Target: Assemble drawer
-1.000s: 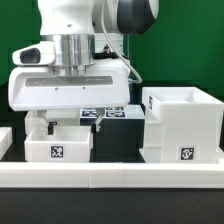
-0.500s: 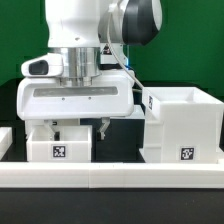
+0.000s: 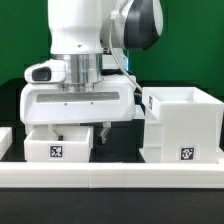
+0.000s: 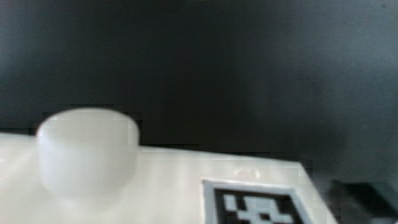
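Note:
A small white open-top tray [image 3: 58, 146] with a square tag on its front stands at the exterior view's left, behind the front rail. The tall white boxy housing [image 3: 181, 122], open at the top and tagged low on its front, stands at the right. My gripper [image 3: 79, 130] hangs low over the tray with its jaws wide apart: one finger sits at the tray's middle, the other finger [image 3: 103, 130] just outside its right wall. Nothing is held. The wrist view shows a white tagged surface [image 4: 263, 203] and a blurred rounded white shape [image 4: 86, 150]. The second tray is not identifiable.
A low white border rail [image 3: 110, 174] runs along the table's front. A white part [image 3: 4, 136] is cut off at the exterior view's left edge. A wide dark gap separates the tray from the housing. A green wall stands behind.
The gripper has moved toward the exterior view's right and slightly down over the tray, now hiding the tags seen behind it earlier. The tray has shifted slightly left; the housing has not moved.

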`<state>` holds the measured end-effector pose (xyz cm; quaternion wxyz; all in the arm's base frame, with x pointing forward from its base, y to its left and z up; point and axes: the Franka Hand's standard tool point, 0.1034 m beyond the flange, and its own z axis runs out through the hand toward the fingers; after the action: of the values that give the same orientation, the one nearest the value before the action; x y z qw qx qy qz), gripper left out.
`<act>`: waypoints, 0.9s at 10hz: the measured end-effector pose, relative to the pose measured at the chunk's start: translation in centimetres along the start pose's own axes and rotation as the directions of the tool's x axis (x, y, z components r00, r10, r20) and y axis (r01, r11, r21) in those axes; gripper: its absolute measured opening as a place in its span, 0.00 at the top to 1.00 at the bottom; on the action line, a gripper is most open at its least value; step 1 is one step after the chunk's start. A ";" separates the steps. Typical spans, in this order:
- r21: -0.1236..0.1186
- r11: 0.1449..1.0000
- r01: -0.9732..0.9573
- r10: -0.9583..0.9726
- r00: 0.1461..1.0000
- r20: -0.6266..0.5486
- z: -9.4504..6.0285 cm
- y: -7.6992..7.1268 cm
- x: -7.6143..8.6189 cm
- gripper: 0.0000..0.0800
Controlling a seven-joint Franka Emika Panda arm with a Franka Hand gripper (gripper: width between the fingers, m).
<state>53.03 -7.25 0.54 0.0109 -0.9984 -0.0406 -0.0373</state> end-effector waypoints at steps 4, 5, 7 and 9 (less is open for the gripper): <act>-0.002 1.000 -0.003 0.003 1.000 -0.001 -0.1 0.4 0.0 0.75; -0.002 1.000 -0.003 0.003 1.000 -0.001 -0.1 0.6 0.0 0.93; -0.003 1.000 -0.007 0.007 1.000 -0.001 -0.1 1.0 -0.1 0.95; -0.004 1.000 -0.009 0.009 1.000 -0.002 -0.2 1.1 -0.1 0.95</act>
<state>53.04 -8.34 0.72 0.0092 -0.9986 -0.0363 -0.0382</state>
